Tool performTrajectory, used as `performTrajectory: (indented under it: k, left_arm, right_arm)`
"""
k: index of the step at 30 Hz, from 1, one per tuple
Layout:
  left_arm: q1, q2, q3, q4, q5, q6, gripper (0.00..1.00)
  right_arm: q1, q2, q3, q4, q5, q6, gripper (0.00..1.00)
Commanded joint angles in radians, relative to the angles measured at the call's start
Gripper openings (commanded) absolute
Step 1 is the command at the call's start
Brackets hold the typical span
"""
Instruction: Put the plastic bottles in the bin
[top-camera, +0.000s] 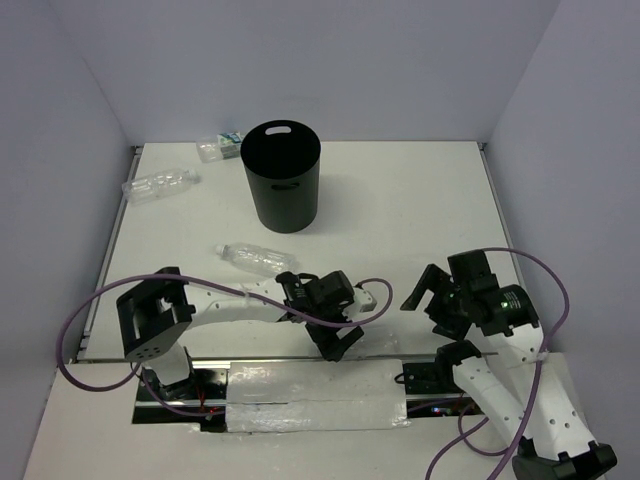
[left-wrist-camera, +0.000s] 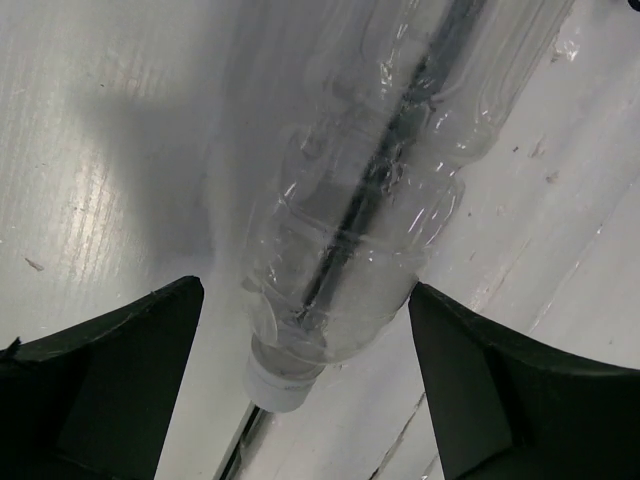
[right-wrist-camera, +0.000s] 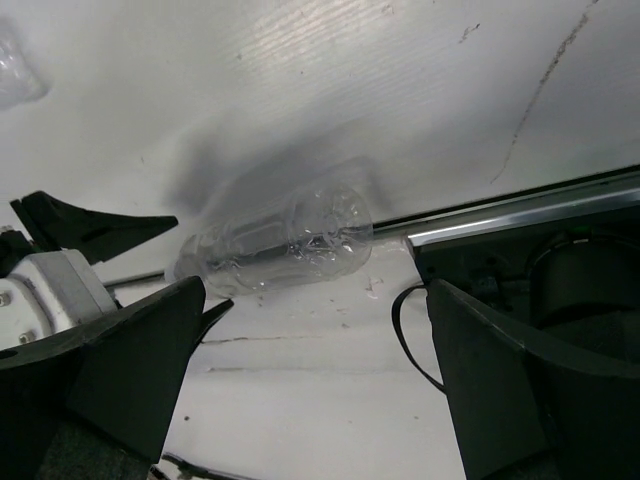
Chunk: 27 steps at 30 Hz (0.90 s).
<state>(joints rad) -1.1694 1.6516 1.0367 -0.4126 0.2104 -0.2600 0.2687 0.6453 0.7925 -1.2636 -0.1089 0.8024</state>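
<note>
A clear crinkled bottle (left-wrist-camera: 350, 220) with a pale cap (left-wrist-camera: 275, 385) lies on the table at the near edge, over a dark seam. My left gripper (left-wrist-camera: 302, 292) is open, its jaws on either side of the bottle's cap end, apart from it. The same bottle (right-wrist-camera: 280, 250) shows in the right wrist view, just beyond my open, empty right gripper (right-wrist-camera: 315, 290). The black bin (top-camera: 281, 175) stands upright at mid-back. Three more bottles lie left of it: one with a teal-white label (top-camera: 220, 146), one clear (top-camera: 160, 185), one nearer (top-camera: 255, 258). In the top view the left gripper (top-camera: 340, 340) and right gripper (top-camera: 428, 302) are near the front.
A metal rail (right-wrist-camera: 520, 210) and black cables (right-wrist-camera: 405, 330) run along the table's near edge by the right arm's base. Purple cables (top-camera: 90, 320) loop round both arms. White walls close in the table on three sides.
</note>
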Motion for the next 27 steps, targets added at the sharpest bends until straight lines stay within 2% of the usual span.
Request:
performTrajectory:
  k: [1,4,5,7,8,11,14,16,19,21,24,27]
  left_arm:
    - [-0.006,0.023,0.039,0.05,-0.026,0.022,0.97]
    - [-0.006,0.034,0.054,0.044,-0.049,0.013,0.87]
    - [-0.006,0.033,0.054,0.046,-0.058,0.013,0.8]
    - [-0.006,0.028,0.056,0.049,-0.075,0.01,0.71]
    - [-0.006,0.027,0.056,0.047,-0.086,0.008,0.6]
    - [-0.004,0.011,0.057,0.038,-0.138,0.007,0.45]
    - [0.014,-0.024,0.063,0.031,-0.18,0.001,0.42]
    - [0.074,-0.082,0.062,0.047,-0.106,-0.019,0.42]
    - [0.146,-0.179,0.049,0.109,-0.02,-0.056,0.41]
    - [0.171,-0.22,0.059,0.136,-0.014,-0.074,0.37]
    - [0.185,-0.219,0.101,0.13,-0.006,-0.085,0.37]
    - [0.192,-0.2,0.128,0.127,-0.006,-0.093,0.37]
  right_arm:
    - [-0.028,-0.025,0.042,-0.023,0.026,0.017,1.0]
    - [-0.028,-0.038,0.021,-0.01,0.014,0.027,1.0]
    - [-0.028,-0.036,0.017,-0.008,0.012,0.029,1.0]
    - [-0.028,-0.033,0.024,-0.006,0.026,0.027,1.0]
    - [-0.028,-0.026,0.031,-0.008,0.034,0.027,1.0]
    - [-0.028,-0.007,0.071,-0.008,0.052,0.014,1.0]
    - [-0.031,0.008,0.111,-0.006,0.058,-0.003,1.0]
    - [-0.031,0.002,0.129,0.009,0.054,-0.002,1.0]
    - [-0.033,-0.025,0.126,0.07,-0.03,0.015,1.0]
    - [-0.031,-0.044,0.099,0.141,-0.121,0.049,1.0]
    - [-0.031,-0.068,0.044,0.278,-0.243,0.106,1.0]
    - [-0.031,-0.101,0.028,0.386,-0.268,0.136,1.0]
